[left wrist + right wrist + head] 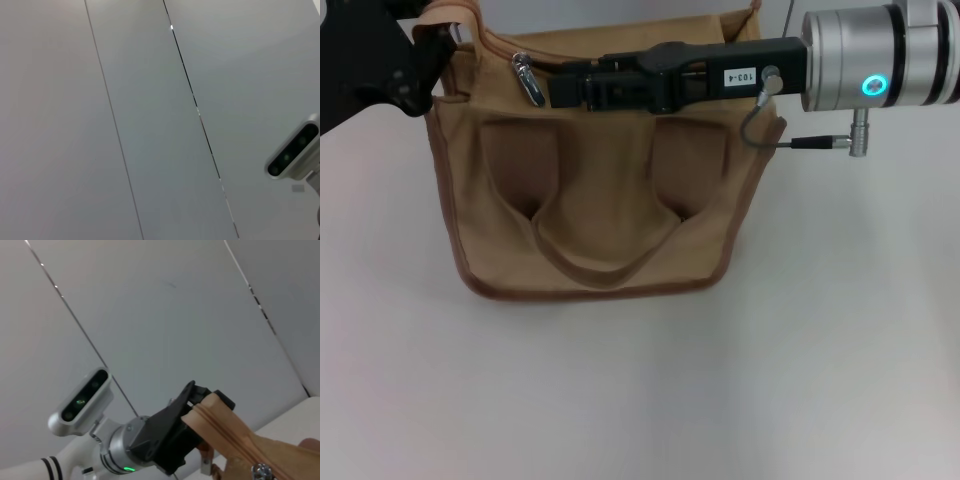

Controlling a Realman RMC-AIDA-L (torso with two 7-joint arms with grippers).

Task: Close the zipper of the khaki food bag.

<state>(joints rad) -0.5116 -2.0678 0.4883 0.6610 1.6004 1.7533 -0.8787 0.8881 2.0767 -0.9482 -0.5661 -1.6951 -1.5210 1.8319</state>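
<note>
The khaki food bag (595,190) is stood on the white table (640,400). The right gripper (565,88) is laid along the zipper (500,48), beside the silver pull tab (528,80); its opening cannot be told. The left gripper (420,60) is closed on the bag's top corner. If the tab is missed, the bag may be dragged sideways.

— That khaki food bag (600,210) looks like matt woven canvas, its brown trim rougher.
— Yes, and the zipper (528,80) pull is shiny metal. The worktop (640,400) looks smooth, matt white.
</note>
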